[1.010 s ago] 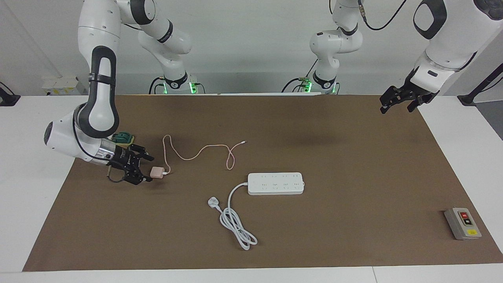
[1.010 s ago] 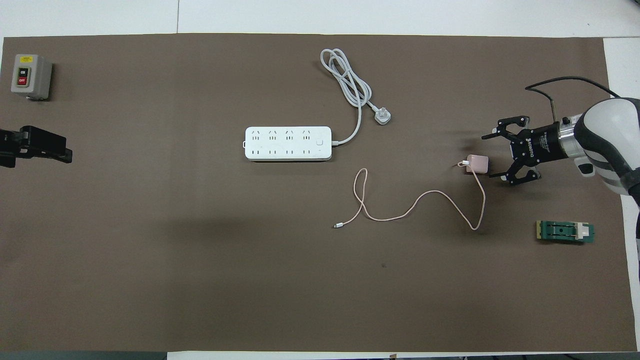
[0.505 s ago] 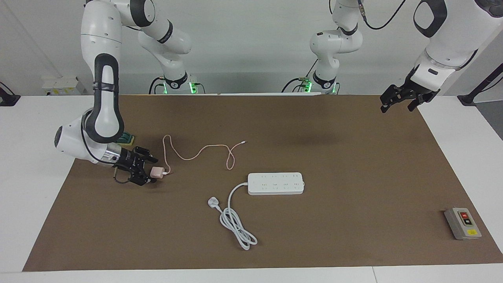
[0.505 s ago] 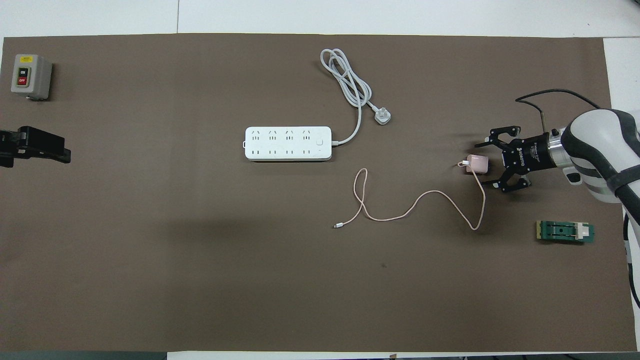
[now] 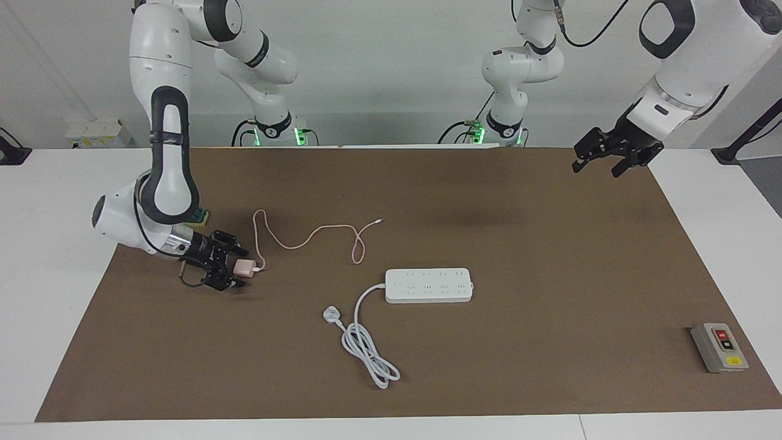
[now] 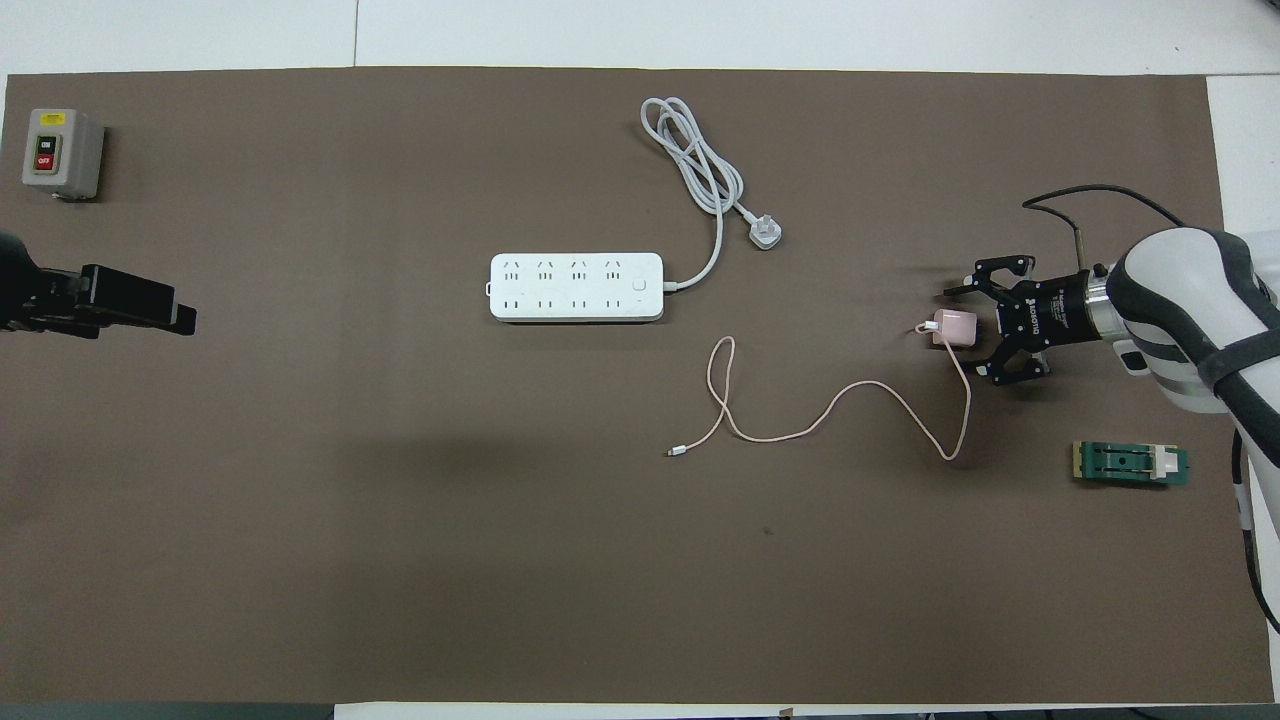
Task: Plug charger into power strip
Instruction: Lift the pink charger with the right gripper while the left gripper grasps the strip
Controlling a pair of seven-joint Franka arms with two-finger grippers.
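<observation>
The pale-pink charger lies on the brown mat near the right arm's end of the table; it also shows in the overhead view. Its thin pink cable snakes toward the middle of the mat. My right gripper is low at the mat and open, with one finger on each side of the charger. The white power strip lies flat mid-table, sockets up. My left gripper is open and empty, raised over the mat near the left arm's end.
The strip's thick white cord coils to a three-pin plug, farther from the robots than the charger. A grey switch box sits at the corner at the left arm's end. A small green block lies beside the right arm.
My right gripper has moved down toward the mat, and the charger still sits between its open fingers. My left gripper has moved a little toward the table's middle.
</observation>
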